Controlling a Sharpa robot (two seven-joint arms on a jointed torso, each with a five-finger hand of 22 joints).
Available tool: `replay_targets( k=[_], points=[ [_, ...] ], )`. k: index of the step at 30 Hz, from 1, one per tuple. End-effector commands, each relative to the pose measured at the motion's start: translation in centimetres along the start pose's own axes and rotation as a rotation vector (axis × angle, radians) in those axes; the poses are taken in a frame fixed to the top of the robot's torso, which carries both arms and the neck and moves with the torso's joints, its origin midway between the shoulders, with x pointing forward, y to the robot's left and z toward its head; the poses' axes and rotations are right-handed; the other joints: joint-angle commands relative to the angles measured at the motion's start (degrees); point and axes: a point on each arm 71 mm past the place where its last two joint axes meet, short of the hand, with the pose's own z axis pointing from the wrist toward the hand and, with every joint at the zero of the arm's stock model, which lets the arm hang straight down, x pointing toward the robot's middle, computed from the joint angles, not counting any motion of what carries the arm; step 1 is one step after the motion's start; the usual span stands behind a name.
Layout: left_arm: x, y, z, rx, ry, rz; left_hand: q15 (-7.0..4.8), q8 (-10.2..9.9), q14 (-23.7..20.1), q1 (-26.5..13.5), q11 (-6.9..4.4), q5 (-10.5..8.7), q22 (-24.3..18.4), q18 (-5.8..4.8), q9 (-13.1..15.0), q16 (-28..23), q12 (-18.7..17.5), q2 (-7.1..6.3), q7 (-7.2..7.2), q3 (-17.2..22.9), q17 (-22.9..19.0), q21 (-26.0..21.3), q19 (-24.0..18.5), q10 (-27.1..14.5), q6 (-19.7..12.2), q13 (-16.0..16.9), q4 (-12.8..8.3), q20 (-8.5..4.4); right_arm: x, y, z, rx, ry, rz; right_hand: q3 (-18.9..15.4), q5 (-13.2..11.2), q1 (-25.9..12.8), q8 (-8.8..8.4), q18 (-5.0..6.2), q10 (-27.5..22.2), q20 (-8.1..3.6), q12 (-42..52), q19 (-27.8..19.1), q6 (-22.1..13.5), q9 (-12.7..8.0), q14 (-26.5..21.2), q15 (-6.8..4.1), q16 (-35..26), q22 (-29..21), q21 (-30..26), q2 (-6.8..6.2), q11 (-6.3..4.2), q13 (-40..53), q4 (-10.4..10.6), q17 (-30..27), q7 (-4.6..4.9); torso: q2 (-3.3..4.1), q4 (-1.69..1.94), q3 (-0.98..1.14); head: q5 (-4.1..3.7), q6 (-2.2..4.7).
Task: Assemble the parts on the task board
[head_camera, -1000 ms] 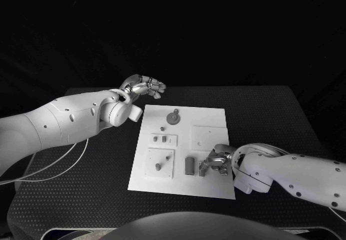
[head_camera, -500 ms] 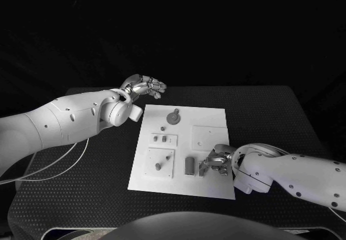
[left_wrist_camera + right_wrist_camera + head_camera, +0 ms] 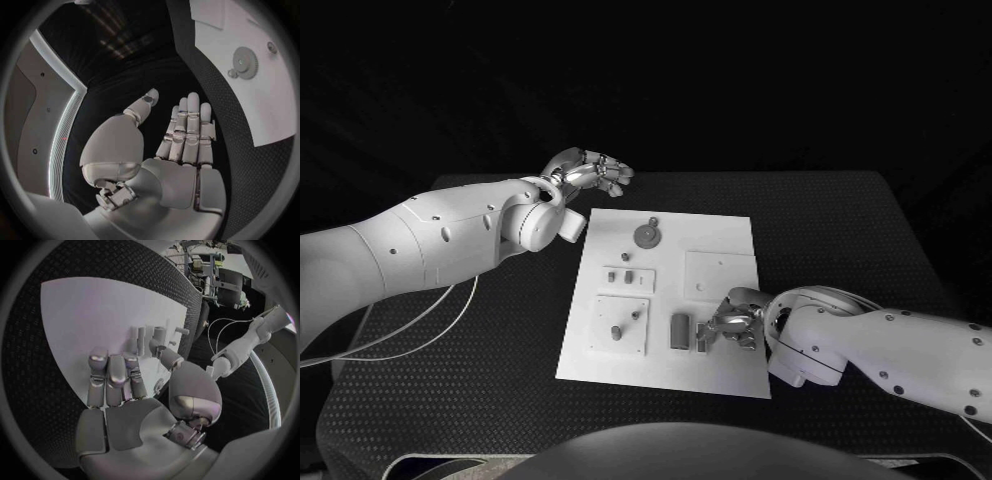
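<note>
The white task board lies mid-table. A grey gear sits near its far edge and shows again in the left wrist view. Small parts stand on its left side, and a grey cylinder lies near its front. My right hand rests low over the board's near right part, just right of that cylinder. In the right wrist view its fingers lie together over the board, with the thumb against small upright parts. My left hand hovers off the far left corner, fingers straight and holding nothing.
A raised square plate sits on the board's right half, and another with two small pieces is at the near left. Black textured table surrounds the board. White cables hang below my left arm.
</note>
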Motion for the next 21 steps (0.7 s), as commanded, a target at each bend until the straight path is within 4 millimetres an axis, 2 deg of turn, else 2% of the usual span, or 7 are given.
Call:
replay_targets(
  k=[1, 10, 13, 15, 16, 18, 21],
  points=[
    [0.2, -0.2, 0.1, 0.009, 0.015, 0.0, 0.23, 0.3, 0.1, -0.3, -0.08, -0.32, 0.1, 0.7, 0.1, -0.3, 0.2, -0.26, -0.02, 0.0, 0.1, -0.4, -0.1, 0.0, -0.4, -0.1, 0.4, 0.1, 0.1, 0.6, -0.1, -0.055, -0.002, -0.023, -0.6, -0.3, 0.0, -0.26, 1.62, 0.0, -0.34, -0.4, 0.0, -0.1, -0.1, -0.3, -0.02, -0.3, -0.1, 0.3, -0.8, 0.25, 0.0, 0.1, 0.0, 0.17, -0.01, 0.01, 0.01, 0.07, -0.08],
    [0.2, -0.2, 0.1, 0.01, 0.014, 0.001, 0.24, 0.4, 0.1, -0.3, -0.08, -0.32, 0.1, 0.7, 0.1, -0.3, 0.2, -0.26, -0.02, 0.0, 0.1, -0.4, -0.1, 0.0, -0.4, -0.1, 0.4, 0.1, -0.7, -0.5, -0.3, -0.071, -0.033, -0.009, -0.7, -0.5, 0.4, -0.29, 1.62, 0.0, -0.4, -0.4, 0.0, -0.2, -0.1, -0.4, -0.02, -0.5, -0.2, 0.2, -0.96, 0.25, 0.1, 0.2, -0.2, 0.17, -0.05, 0.04, -0.03, 0.0, 0.27],
    [0.0, -0.2, 0.0, 0.01, 0.009, 0.002, 0.24, 0.4, 0.1, -0.2, -0.08, -0.32, 0.1, 0.7, 0.1, -0.3, 0.2, -0.26, -0.02, 0.0, 0.2, -0.4, -0.1, 0.0, -0.4, -0.1, 0.4, 0.1, -1.2, -1.2, -0.5, -0.085, -0.033, 0.018, -0.7, -0.7, 0.9, -0.46, 1.62, -0.1, -0.45, -0.5, -0.1, -0.5, -0.2, -0.7, 0.0, -0.9, -0.4, 0.1, -1.79, 0.34, 0.1, 0.5, -0.5, 0.27, -0.1, 0.01, -0.02, -0.02, 0.61],
    [-0.2, -0.1, 0.0, 0.012, 0.003, 0.004, 0.24, 0.4, 0.1, -0.2, -0.08, -0.32, 0.1, 0.7, 0.1, -0.3, 0.2, -0.26, -0.02, 0.0, 0.2, -0.4, -0.1, 0.1, -0.4, -0.1, 0.4, 0.1, -2.0, -1.5, -0.5, -0.11, -0.039, 0.045, -0.8, -1.0, 1.2, -0.76, 1.62, -0.4, -0.45, -0.6, -0.3, -1.0, -0.3, -1.2, 0.1, -1.4, -0.6, -0.1, -3.61, 0.54, 0.1, 1.3, -0.9, 0.44, -0.12, -0.02, -0.02, -0.08, 0.84],
    [-0.3, -0.1, 0.0, 0.013, 0.0, 0.005, 0.24, 0.4, 0.1, -0.2, -0.08, -0.32, 0.1, 0.7, 0.1, -0.3, 0.2, -0.26, -0.02, 0.0, 0.2, -0.4, -0.1, 0.1, -0.4, -0.1, 0.4, 0.1, -2.4, -1.7, -0.6, -0.119, -0.044, 0.061, -0.7, -1.1, 1.3, -0.95, 1.62, -0.5, -0.45, -0.6, -0.4, -1.4, -0.3, -1.3, 0.18, -1.5, -0.6, -0.1, -4.05, 0.63, 0.2, 1.6, -1.0, 0.58, -0.16, -0.05, -0.04, -0.18, 1.1],
    [-0.4, -0.1, 0.0, 0.014, -0.007, 0.002, 0.23, 0.4, 0.2, -0.3, -0.1, -0.32, 0.1, 0.7, 0.1, -0.3, 0.3, -0.25, -0.03, 0.0, 0.2, -0.4, -0.1, 0.1, -0.3, -0.1, 0.4, 0.11, -3.7, -2.1, -0.9, -0.156, -0.057, 0.087, -1.0, -1.3, 1.7, -1.73, 1.62, -1.1, -0.42, -0.5, -0.8, -3.0, -0.6, -2.5, 0.63, -2.6, -0.7, -0.3, -5.22, 1.17, 0.3, 2.3, -1.9, 1.16, -0.22, -0.08, -0.05, -0.45, 2.08],
    [-0.6, -0.1, 0.1, 0.017, -0.012, -0.01, 0.23, 0.5, 0.2, -0.3, -0.14, -0.32, 0.2, 0.7, 0.1, -0.3, 0.3, -0.25, -0.06, 0.0, 0.2, -0.4, -0.1, 0.2, -0.3, 0.0, 0.4, 0.11, -5.3, -2.3, -1.1, -0.211, -0.077, 0.135, -2.1, -1.4, 2.0, -2.44, 1.62, -2.3, -0.31, -0.6, -1.7, -4.7, -0.7, -4.4, 1.22, -4.1, -0.8, -0.7, -5.41, 1.78, 0.5, 2.5, -3.1, 1.8, -0.33, -0.11, -0.03, -0.86, 3.01]
  ],
)
